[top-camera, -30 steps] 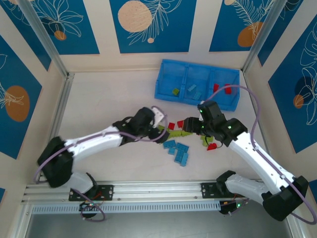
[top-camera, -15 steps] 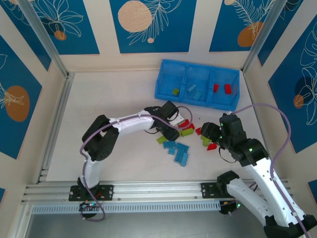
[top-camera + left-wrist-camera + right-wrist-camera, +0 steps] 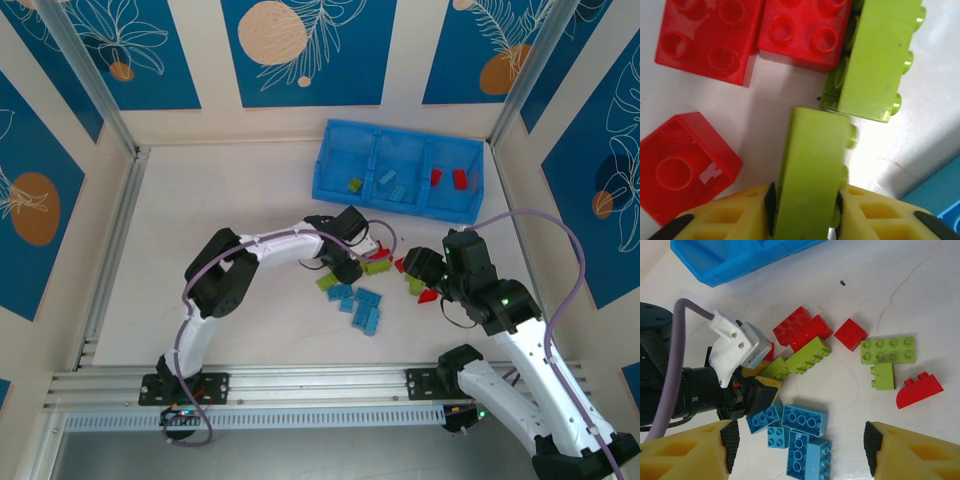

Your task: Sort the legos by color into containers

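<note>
**Top external:** The left arm is bending sharply at the elbow and stretching its forearm rightward across the white table (image 3: 230, 190). Its left hand (image 3: 362, 264) is reaching into the loose legos (image 3: 358, 300) scattered near the middle. The right arm is rising from its base at the lower right, and the right hand (image 3: 412, 272) is hovering at the pile's right edge. The bright blue tray (image 3: 445, 212) is sitting well behind the pile. Its left compartment is holding a lime piece, the middle one light blue pieces and the right one red pieces.

**Left wrist:** The left hand is closing its yellow fingers around a lime green brick (image 3: 812, 160). The brick's long axis is pointing straight away from the hand, with its studs facing right in this view. Its far end is nearly touching a second lime brick (image 3: 872, 60). Red bricks (image 3: 710, 35) are lying beyond and to the left on the table.

**Right wrist:** The right hand (image 3: 800, 450) is hanging with its yellow fingers (image 3: 685, 455) spread wide and nothing between them. It is sitting to the right of a cluster of light blue bricks (image 3: 802, 432). The left hand is coming in from the left, closing on the lime green brick at the pile's edge. More red and lime pieces are lying to the right, and the tray is showing along the top edge.
</note>
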{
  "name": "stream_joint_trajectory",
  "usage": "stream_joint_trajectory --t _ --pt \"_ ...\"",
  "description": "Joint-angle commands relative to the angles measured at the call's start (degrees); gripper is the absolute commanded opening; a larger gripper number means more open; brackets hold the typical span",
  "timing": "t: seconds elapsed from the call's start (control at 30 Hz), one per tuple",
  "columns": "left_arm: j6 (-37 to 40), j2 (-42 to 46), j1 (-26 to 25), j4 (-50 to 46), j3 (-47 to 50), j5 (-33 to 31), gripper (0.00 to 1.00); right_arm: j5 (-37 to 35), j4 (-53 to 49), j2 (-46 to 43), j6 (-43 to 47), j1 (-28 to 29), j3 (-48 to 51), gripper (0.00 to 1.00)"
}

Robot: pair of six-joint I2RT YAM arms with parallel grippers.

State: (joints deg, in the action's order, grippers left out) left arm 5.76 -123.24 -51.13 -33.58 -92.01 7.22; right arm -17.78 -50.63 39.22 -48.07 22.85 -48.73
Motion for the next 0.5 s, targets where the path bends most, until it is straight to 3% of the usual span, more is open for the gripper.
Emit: stream_joint_trajectory --t 0.0,0.17,0.27,0.37,0.47 --pt "1.51 0.11 -1.21 -1.65 -1.49 -0.03 0.3 0.88 -0.03 -0.17 -1.23 -0.12 0.07 0.69" --pt "1.36 6.49 -1.4 1.83 2.11 2.89 0.1 1.51 0.36 -0.21 -1.53 -0.17 0.03 0.69" --pt "0.28 12.86 -1.27 4.61 4.81 3.55 0.07 1.35 0.26 -0.85 -1.75 -0.25 -0.23 0.69" --pt "-2.35 17.39 -0.13 7.6 5.23 -0.63 0.05 1.27 0.93 -1.87 -2.2 -0.25 0.08 0.69" --pt "-5.03 16.15 2.96 8.99 0.42 -7.08 0.04 1.95 2.35 -2.22 -2.8 -0.26 1.21 0.69"
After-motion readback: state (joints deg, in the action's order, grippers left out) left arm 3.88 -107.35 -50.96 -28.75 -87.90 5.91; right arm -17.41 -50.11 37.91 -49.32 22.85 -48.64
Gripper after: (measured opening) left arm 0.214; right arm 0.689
